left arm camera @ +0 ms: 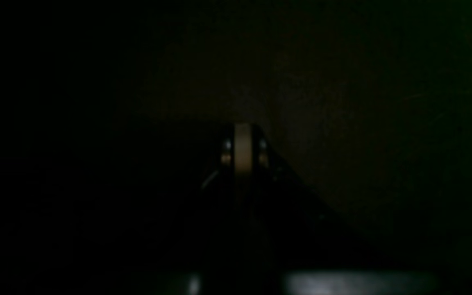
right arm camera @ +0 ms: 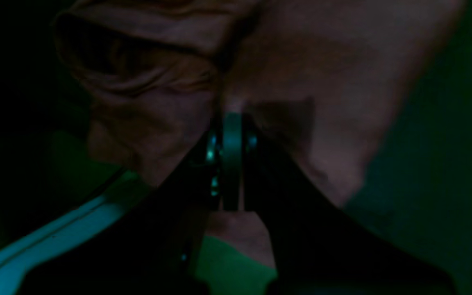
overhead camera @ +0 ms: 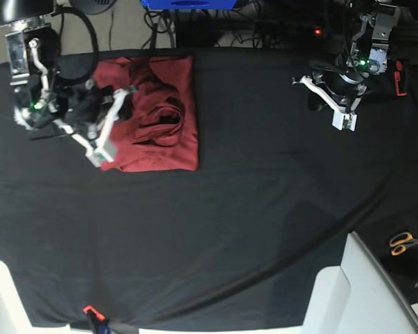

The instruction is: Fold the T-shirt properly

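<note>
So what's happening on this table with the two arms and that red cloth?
A two-armed robot is folding a brick-red T-shirt on a black tablecloth. The shirt already lies in a rough rectangle, with a rumpled bunch on top. The right gripper hovers shut and empty above the shirt. The left gripper is shut too, holding nothing, parked away from the shirt on the far side.
</note>
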Tool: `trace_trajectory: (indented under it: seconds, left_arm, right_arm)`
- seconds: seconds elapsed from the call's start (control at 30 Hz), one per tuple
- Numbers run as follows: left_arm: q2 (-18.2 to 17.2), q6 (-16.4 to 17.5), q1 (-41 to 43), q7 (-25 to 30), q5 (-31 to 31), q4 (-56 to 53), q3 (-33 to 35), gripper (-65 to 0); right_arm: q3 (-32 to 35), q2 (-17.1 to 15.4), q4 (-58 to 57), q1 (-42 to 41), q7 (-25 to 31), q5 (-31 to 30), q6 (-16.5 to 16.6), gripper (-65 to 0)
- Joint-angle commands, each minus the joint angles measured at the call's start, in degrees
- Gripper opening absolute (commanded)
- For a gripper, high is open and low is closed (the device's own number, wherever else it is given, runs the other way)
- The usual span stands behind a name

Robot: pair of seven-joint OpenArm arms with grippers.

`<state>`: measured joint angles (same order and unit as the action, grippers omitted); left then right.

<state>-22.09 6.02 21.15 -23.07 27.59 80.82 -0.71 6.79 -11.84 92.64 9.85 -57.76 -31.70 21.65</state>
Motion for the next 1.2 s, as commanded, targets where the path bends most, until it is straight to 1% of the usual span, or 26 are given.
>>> trace_trajectory:
  seconds: [0.0,0.37,0.57,0.67,0.73,0.8,0.83,0.93,1.07,1.17]
  left_arm:
    - [-0.6,0.1,0.2,0.1,0.1,0.5,-0.3,-65.0]
    - [-0.8,0.1,0.2,0.1,0.1,0.5,-0.3,-65.0]
    - [-0.8,0.1,0.1,0.1,0.1,0.5,-0.3,-65.0]
    - [-0.8,0.1,0.1,0.1,0.1,0.5,-0.3,-65.0]
    - [-0.8,0.1,0.1,0.1,0.1,0.5,-0.3,-65.0]
    - [-0.8,0.1,0.1,0.1,0.1,0.5,-0.3,-65.0]
    - [-0.8,0.1,0.1,0.1,0.1,0.5,-0.3,-65.0]
    - [-0.8,0.1,0.2,0.1,0.1,0.5,-0.3,-65.0]
    - [-0.8,0.1,0.2,0.1,0.1,0.5,-0.3,-65.0]
    - [-0.8,0.1,0.2,0.1,0.0,0.5,-0.3,-65.0]
  right_arm:
    - [0.6,-0.4,0.9,-0.7,0.7,-1.0,0.3,-64.5]
    - [8.5,-0.6,2.9,1.6,0.3,-1.1,0.4,-64.5]
    - [15.5,-0.7,5.8,2.6,0.0,-1.0,0.1,-64.5]
    - [18.7,-0.7,6.7,2.6,-2.5,-1.0,-0.1,-64.5]
    - [19.3,-0.7,8.7,2.8,-3.3,-1.0,-0.2,-64.5]
    - [19.1,-2.5,12.5,3.7,-2.9,-1.0,-0.4,-64.5]
    - [18.4,-3.2,14.8,4.0,-2.9,-1.0,-1.2,-64.5]
    - [12.2,-3.7,17.6,4.8,-3.1,-1.0,-5.4,-64.5]
    - [4.5,-3.9,14.0,2.8,-2.9,-0.9,-5.4,-64.5]
    - [3.0,-3.9,8.8,0.6,-2.7,-0.9,-5.3,-64.5]
